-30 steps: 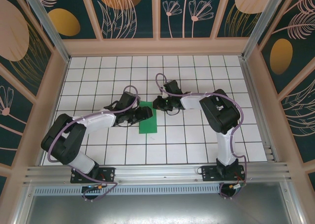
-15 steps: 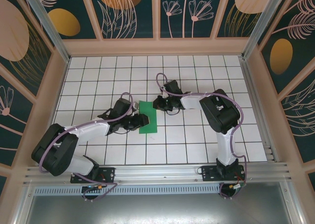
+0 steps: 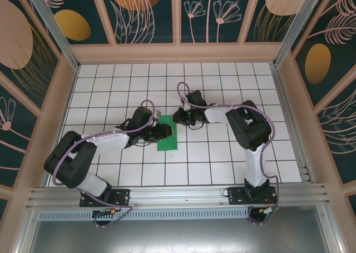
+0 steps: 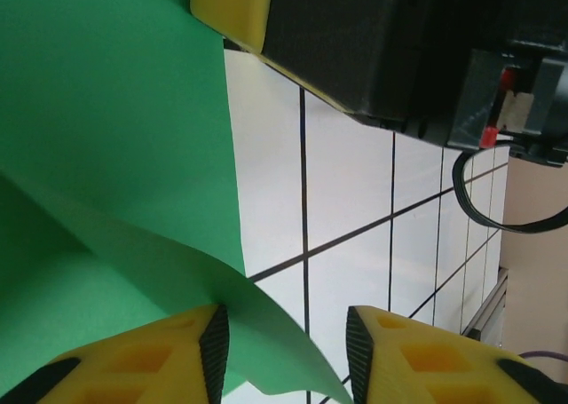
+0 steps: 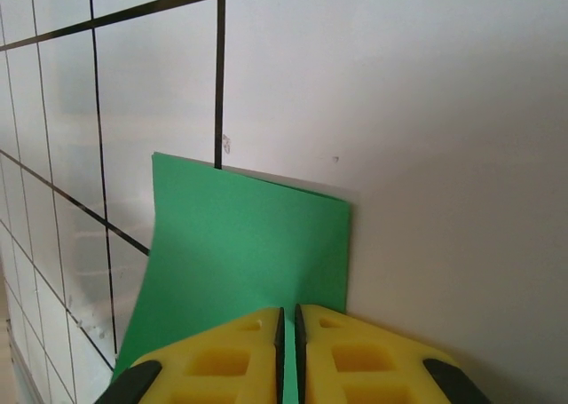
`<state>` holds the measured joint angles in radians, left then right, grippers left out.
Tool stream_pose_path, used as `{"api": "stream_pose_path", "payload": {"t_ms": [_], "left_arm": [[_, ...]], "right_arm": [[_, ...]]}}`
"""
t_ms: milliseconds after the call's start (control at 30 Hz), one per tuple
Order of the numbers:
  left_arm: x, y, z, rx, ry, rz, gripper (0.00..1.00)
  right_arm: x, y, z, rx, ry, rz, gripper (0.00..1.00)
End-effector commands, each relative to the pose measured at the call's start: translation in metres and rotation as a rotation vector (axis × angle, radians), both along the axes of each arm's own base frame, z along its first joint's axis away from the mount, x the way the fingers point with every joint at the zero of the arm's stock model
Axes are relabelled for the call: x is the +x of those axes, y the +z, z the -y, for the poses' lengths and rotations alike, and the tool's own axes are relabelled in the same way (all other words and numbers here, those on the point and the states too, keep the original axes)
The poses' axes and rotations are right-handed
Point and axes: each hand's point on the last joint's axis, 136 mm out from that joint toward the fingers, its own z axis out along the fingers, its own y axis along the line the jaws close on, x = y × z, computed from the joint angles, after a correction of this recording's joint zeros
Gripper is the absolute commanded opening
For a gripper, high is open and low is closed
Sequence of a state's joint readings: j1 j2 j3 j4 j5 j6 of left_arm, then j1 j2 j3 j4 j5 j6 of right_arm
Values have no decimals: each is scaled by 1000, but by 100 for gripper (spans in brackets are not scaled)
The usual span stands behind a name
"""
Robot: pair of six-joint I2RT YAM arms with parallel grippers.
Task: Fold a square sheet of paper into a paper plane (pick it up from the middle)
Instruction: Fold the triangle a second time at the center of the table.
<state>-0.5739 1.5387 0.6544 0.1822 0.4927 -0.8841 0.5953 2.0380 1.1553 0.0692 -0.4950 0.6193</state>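
The square sheet of paper (image 3: 167,140) is bright green and lies folded into a narrow strip on the middle tiles. My right gripper (image 3: 179,118) is at its far right corner; in the right wrist view the right gripper (image 5: 286,355) is shut on the edge of the green paper (image 5: 240,253). My left gripper (image 3: 162,132) hovers over the strip's left side. The left wrist view has the left gripper (image 4: 284,355) open, with a raised flap of the paper (image 4: 115,138) curving between the fingers and touching the left pad (image 4: 213,346). The right gripper's yellow finger (image 4: 232,4) holds the sheet's far edge.
White gridded table (image 3: 222,153) inside a walled enclosure with wooden side rails (image 3: 289,114). Both arms' elbows (image 3: 247,125) rise over the table. A metal rail (image 3: 178,194) runs along the near edge.
The left gripper's jaws have narrowed around the paper flap. The left arm dipped toward the near edge, then came back up over the strip. The right gripper has kept its grip and place.
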Motion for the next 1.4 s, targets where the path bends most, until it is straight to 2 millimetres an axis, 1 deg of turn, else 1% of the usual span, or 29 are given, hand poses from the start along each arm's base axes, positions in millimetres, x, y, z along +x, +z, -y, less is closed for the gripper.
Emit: {"api": "stream_pose_path", "payload": {"t_ms": [0, 100, 167, 200, 233, 333, 433, 500, 633, 700, 800, 967, 1033, 1233, 1367], "left_arm": [[13, 8, 6, -15, 4, 47, 46], [16, 8, 7, -17, 9, 57, 52], [17, 7, 7, -16, 9, 59, 56], [17, 6, 7, -15, 10, 58, 59], [17, 5, 6, -12, 12, 59, 61], [18, 3, 6, -8, 13, 60, 63], [17, 1, 6, -6, 16, 60, 62], [17, -1, 4, -1, 19, 57, 58], [16, -3, 3, 7, 23, 58, 47], [15, -5, 2, 12, 24, 54, 43], [13, -9, 0, 24, 24, 43, 39], [10, -15, -3, 36, 23, 26, 37], [9, -16, -3, 38, 23, 24, 36], [7, -19, -5, 42, 25, 16, 34], [6, -21, -5, 44, 23, 11, 33]], "right_arm": [[-12, -6, 12, 4, 2, -65, 17], [-7, 15, 12, 79, 3, -42, 20], [-10, 31, 8, 124, 16, -20, 23], [-4, 38, 17, 147, -4, -7, 24], [-3, 44, 20, 163, -10, 2, 25], [-7, 53, 27, 185, -13, 19, 29], [-17, 57, 31, 202, -2, 25, 33], [-25, 59, 34, 216, 7, 31, 36], [-36, 65, 34, 259, 34, 40, 40], [-42, 68, 31, 280, 57, 45, 40], [-48, 69, 27, 283, 83, 52, 41], [-52, 70, 16, 290, 129, 55, 41], [-59, 70, 9, 292, 159, 55, 41], [-64, 64, 5, 279, 182, 44, 36], [-67, 59, 3, 266, 196, 33, 27]]}}
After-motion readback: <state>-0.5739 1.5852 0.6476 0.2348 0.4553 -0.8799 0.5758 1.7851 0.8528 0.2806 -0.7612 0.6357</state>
